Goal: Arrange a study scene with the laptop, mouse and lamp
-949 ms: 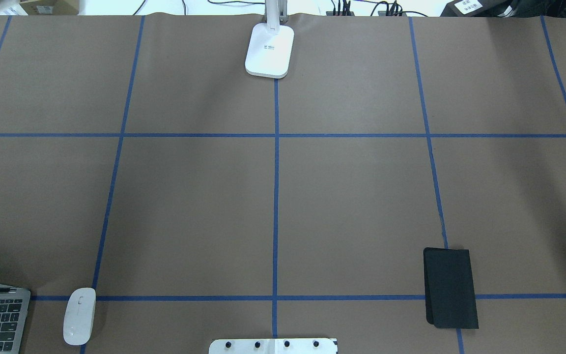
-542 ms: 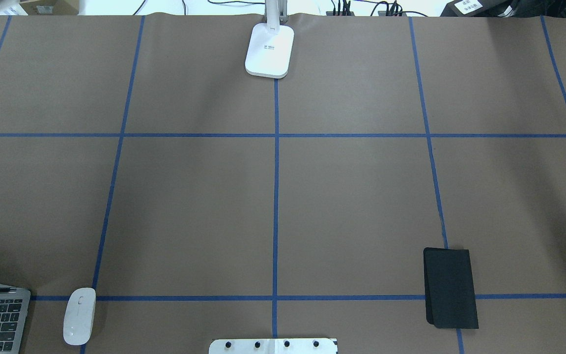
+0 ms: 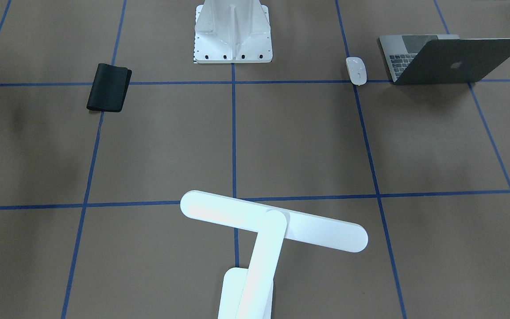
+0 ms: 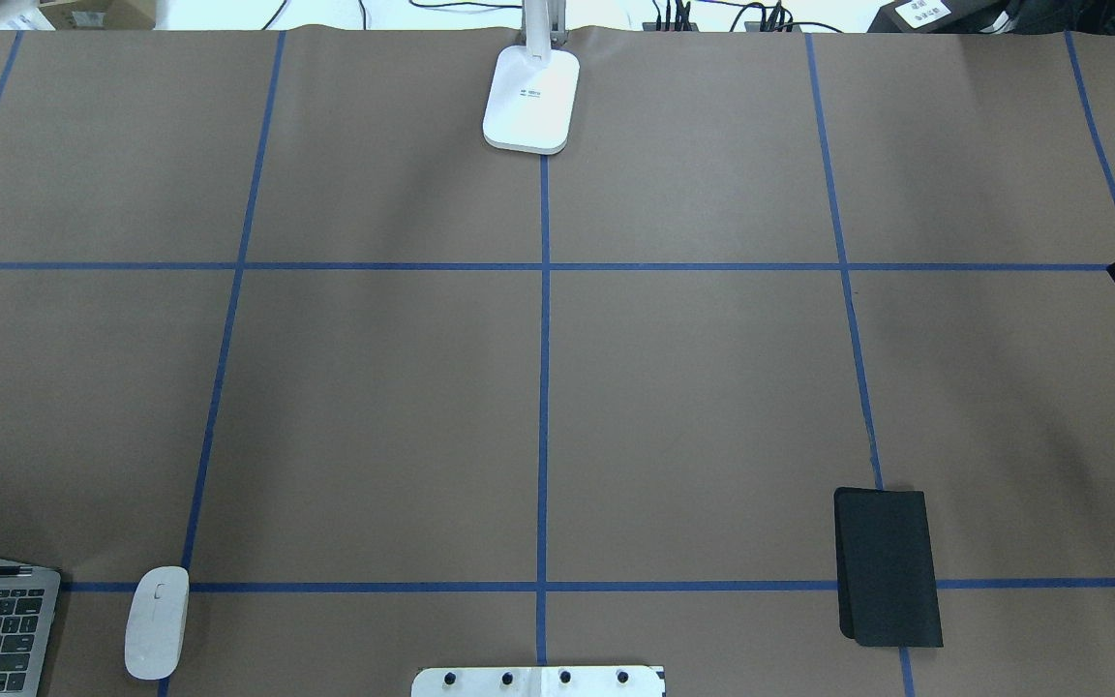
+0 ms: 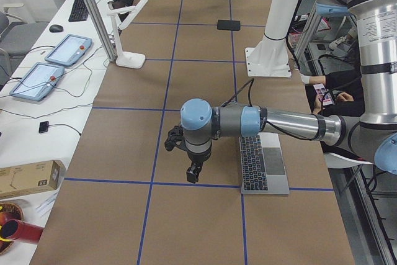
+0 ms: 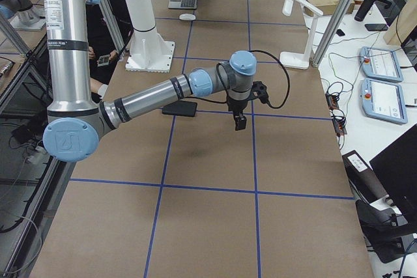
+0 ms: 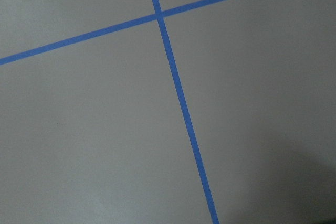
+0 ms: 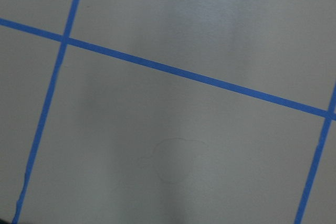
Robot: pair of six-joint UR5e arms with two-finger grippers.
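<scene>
Hovering with the left gripper [image 5: 193, 175] just behind the lid of the open laptop [image 5: 264, 164]; clenched or released, can't tell. Mouse [image 4: 157, 621] just beside the laptop, lamp [image 3: 317, 232] well apart. Right gripper [image 6: 239, 124] far off, equally unreadable; looks like a left-arm job

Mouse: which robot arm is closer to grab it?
Left, probably. Its claw hangs beside the laptop, which sits next to the mouse. The right claw is far across the table.
</scene>
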